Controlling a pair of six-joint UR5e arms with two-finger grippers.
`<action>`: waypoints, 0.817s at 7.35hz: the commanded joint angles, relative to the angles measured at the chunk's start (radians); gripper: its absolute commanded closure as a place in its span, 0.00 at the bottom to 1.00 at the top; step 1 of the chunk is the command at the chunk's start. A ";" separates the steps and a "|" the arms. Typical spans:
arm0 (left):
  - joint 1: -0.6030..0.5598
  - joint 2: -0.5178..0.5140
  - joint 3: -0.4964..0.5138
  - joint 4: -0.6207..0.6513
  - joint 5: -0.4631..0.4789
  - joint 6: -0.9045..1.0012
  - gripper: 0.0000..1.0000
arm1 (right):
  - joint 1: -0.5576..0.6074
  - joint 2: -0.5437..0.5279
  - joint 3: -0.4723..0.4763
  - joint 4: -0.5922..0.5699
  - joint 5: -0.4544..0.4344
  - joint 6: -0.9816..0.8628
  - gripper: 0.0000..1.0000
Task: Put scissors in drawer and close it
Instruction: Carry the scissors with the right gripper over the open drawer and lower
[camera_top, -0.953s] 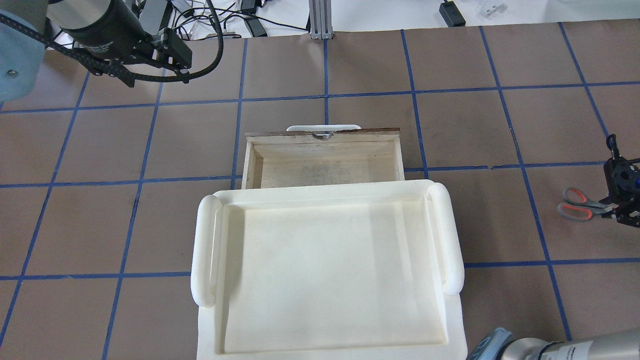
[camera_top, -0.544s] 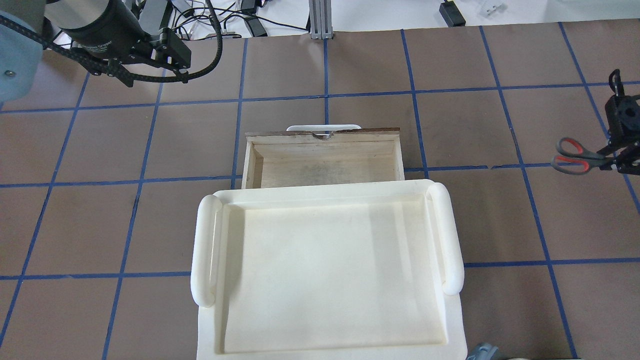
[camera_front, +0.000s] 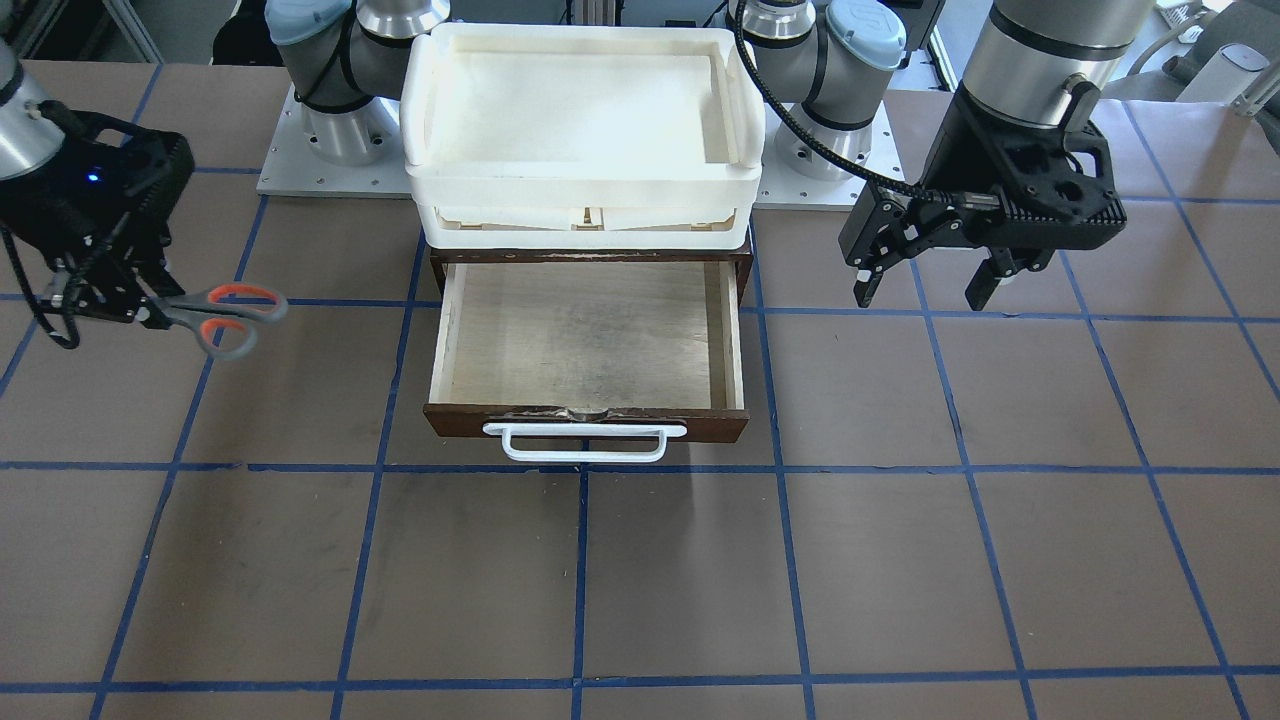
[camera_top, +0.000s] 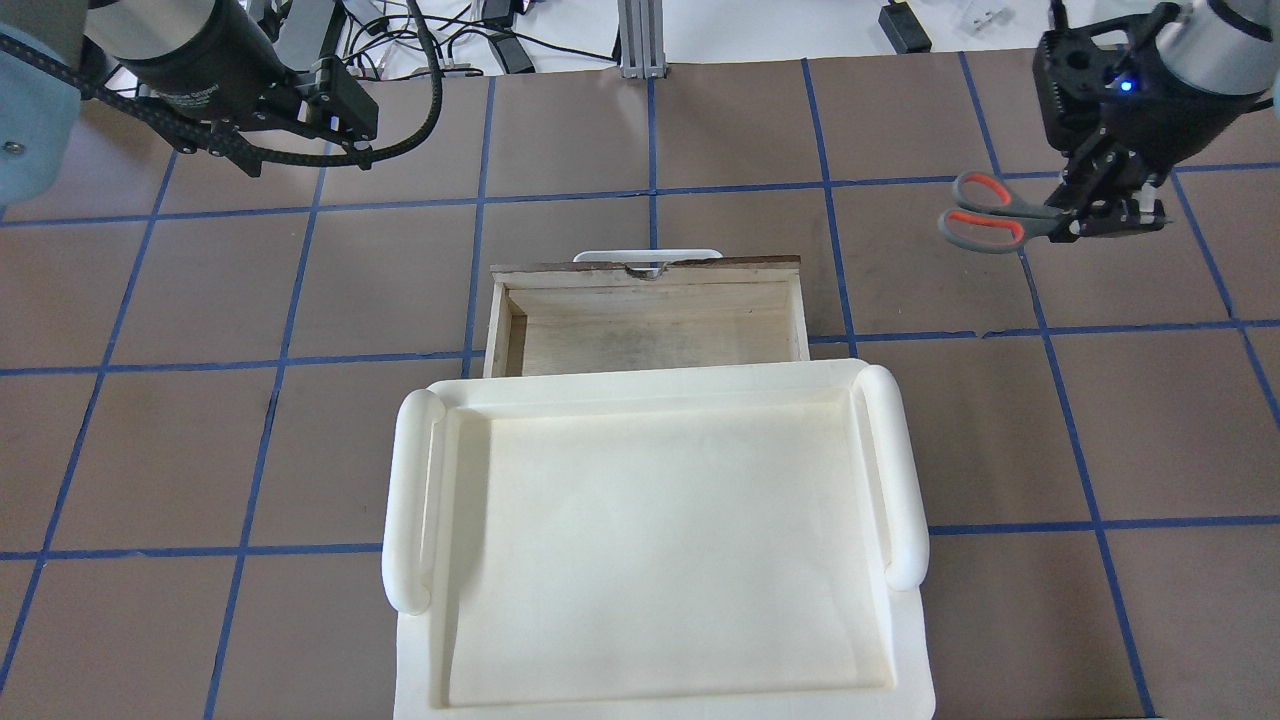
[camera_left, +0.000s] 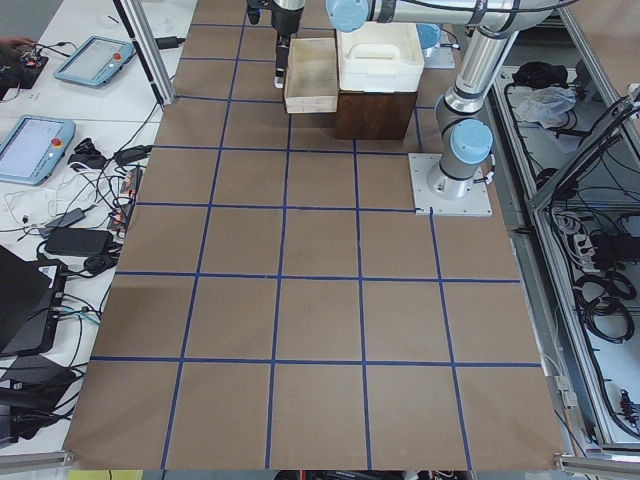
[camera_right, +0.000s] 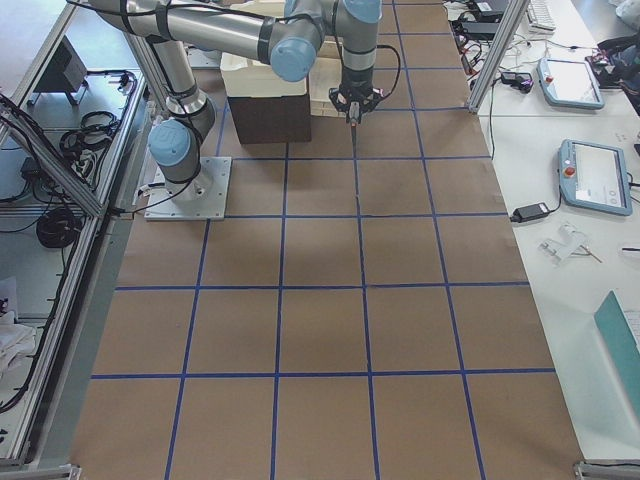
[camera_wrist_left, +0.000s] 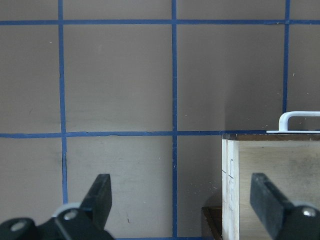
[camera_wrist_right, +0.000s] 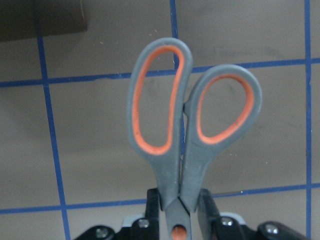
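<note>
The scissors (camera_top: 985, 210), grey with orange-red lined loops, are held in the air by my right gripper (camera_top: 1085, 212), which is shut on them near the pivot. The loops point toward the drawer, and the blades are hidden between the fingers. They show in the front view (camera_front: 225, 315) and the right wrist view (camera_wrist_right: 185, 125). The dark brown drawer (camera_top: 650, 330) stands pulled open with its pale interior bare and its white handle (camera_front: 585, 443) on the front. The scissors are to the right of the drawer and beyond its front. My left gripper (camera_front: 920, 285) is open and empty, above the table left of the drawer (camera_wrist_left: 270, 185).
Stacked white plastic trays (camera_top: 650, 540) sit on top of the drawer's cabinet (camera_front: 440, 262), nearer my base. The brown table with blue grid tape (camera_top: 200, 300) surrounds it. Cables and a post (camera_top: 640, 40) lie past the far edge.
My right gripper has carried the scissors away from my base and leftward, from the table's right edge toward the drawer's far right side. The left arm has hardly moved.
</note>
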 joint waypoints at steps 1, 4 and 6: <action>0.001 0.016 -0.038 0.012 -0.002 0.004 0.00 | 0.263 0.060 -0.035 0.019 -0.022 0.258 1.00; 0.003 0.019 -0.054 0.041 -0.002 0.002 0.00 | 0.504 0.221 -0.141 0.013 -0.010 0.433 1.00; 0.003 0.021 -0.054 0.041 -0.002 0.002 0.00 | 0.566 0.270 -0.141 -0.044 -0.006 0.542 1.00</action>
